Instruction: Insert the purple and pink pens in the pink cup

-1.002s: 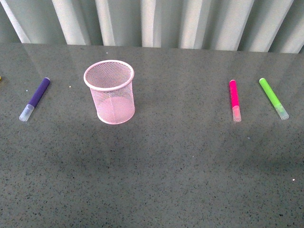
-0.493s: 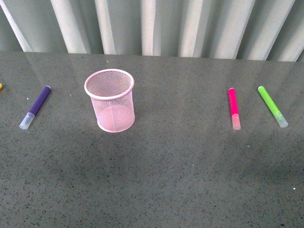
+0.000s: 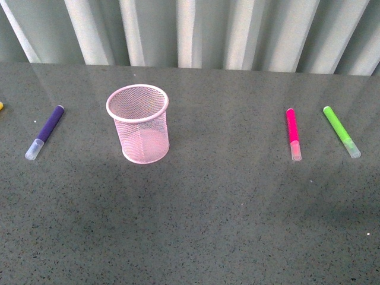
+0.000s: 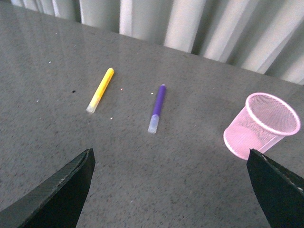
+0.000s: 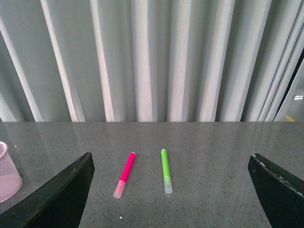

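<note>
The pink cup stands up straight on the gray table, a bit toward 9 o'clock from the middle, with its open mouth facing up. The purple pen lies flat at 9 o'clock from the cup, well apart from it, and its pale cap points to about 7 o'clock. The pink pen lies flat at 3 o'clock from the cup, far away, with its cap pointing to 6 o'clock. Just past it, also at 3 o'clock, lies a green marker, close by but not touching. A little bit of a yellow pen peeks in at the 9 o'clock edge of the front view. The table's far edge, at 12 o'clock, runs along a pale curtain. There is lots of bare table between the cup and the pink pen, and a wide bare stretch at 6 o'clock, nearer the robot. In the left wrist view, the left claw is up off the table with its two dark fingers spread wide apart and holding nothing; the purple pen, the yellow pen and the cup all show past them. In the right wrist view, the right claw is also spread wide and holding nothing, and the pink pen and green marker lie side by side past its fingers.
</note>
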